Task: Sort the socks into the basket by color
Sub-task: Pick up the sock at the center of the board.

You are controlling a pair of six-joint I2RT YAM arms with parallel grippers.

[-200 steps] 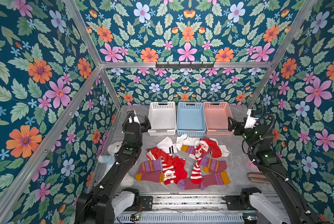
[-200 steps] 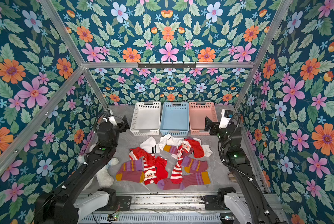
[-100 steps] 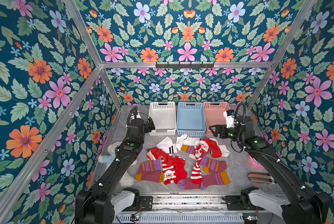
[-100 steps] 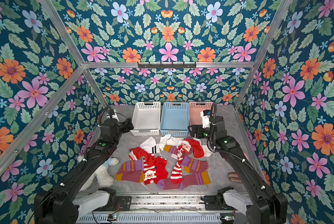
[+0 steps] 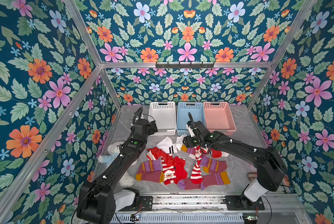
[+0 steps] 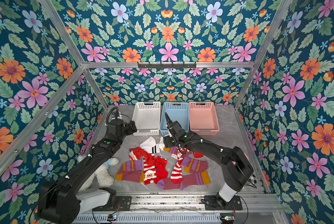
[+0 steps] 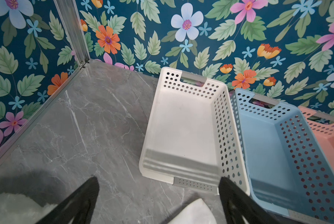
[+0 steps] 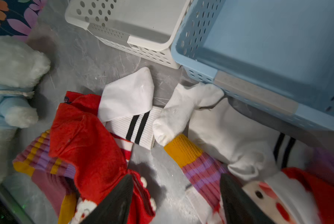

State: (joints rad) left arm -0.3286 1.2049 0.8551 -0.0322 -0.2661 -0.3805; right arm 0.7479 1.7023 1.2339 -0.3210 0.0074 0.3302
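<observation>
Both spread empty: left gripper (image 7: pixel 158 179) over smooth marbled tabletop (image 7: pixel 84 135), right gripper (image 8: pixel 176 175) over ribbed socks (image 8: pixel 199 168).

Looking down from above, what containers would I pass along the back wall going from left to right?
In a top view: white basket → blue basket → pink basket, side by side, all three empty.

Teddy bear (image 5: pixel 113 146) half behind the left arm (image 5: pixel 123 161); plaid item (image 5: pixel 252 176) mostly behind the right arm (image 5: pixel 239 149).
</observation>
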